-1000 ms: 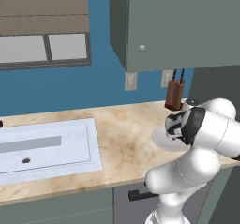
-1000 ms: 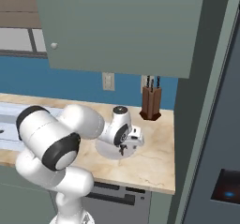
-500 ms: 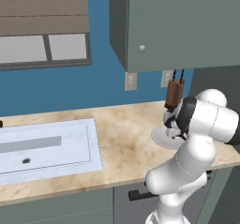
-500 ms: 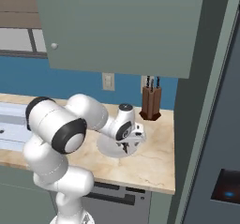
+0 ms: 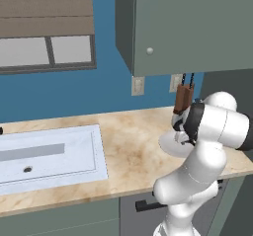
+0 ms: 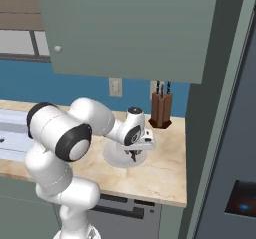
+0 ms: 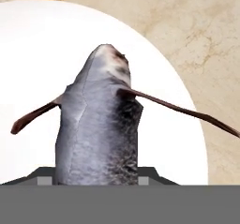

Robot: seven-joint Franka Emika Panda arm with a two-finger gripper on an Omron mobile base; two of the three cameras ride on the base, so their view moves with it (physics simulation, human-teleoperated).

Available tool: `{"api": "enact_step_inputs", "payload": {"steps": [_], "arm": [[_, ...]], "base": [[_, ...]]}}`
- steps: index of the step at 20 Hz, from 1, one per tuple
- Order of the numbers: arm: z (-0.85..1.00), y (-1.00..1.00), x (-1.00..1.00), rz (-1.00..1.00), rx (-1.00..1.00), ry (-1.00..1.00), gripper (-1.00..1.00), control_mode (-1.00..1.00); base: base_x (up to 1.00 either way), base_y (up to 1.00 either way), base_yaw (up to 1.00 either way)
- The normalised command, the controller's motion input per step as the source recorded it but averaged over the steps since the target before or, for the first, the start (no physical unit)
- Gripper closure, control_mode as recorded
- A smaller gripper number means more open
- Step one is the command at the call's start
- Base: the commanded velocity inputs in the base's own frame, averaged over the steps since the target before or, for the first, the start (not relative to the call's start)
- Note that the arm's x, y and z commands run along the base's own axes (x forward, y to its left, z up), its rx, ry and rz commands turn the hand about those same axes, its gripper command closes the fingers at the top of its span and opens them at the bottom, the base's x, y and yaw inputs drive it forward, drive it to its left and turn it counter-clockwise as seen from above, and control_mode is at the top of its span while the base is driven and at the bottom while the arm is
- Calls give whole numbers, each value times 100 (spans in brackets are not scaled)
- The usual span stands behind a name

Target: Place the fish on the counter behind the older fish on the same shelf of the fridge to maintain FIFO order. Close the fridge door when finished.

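The dark grey-black fish lies lengthwise over the pale round plate, its thin brown fins spread to both sides. In the hand view my gripper has its two dark fingertips pressed against the fish's flanks, so it is shut on the fish. From the base cameras the gripper points down onto the plate on the beige marbled counter; from the left the hand is partly hidden by my forearm. The dark slate-blue fridge stands at the right with its door shut; the older fish and shelf are hidden.
A brown knife block stands just behind the plate against the blue wall. A grey-green upper cabinet hangs over the work area. The white sink sits far left. The fridge's black lit panel is low at the right.
My arm has folded up and swung its elbow higher, while the hand has stayed down over the plate. The plate and knife block have not moved.
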Motion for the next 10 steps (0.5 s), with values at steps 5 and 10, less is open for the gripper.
{"api": "enact_step_inputs", "payload": {"steps": [5, 10], "arm": [[45, 4, -60, 0, 0, -11, 100, -100], [97, 16, -72, 1, 0, -14, 100, -100]], "base": [[0, 0, 0], [0, 0, 0]]}}
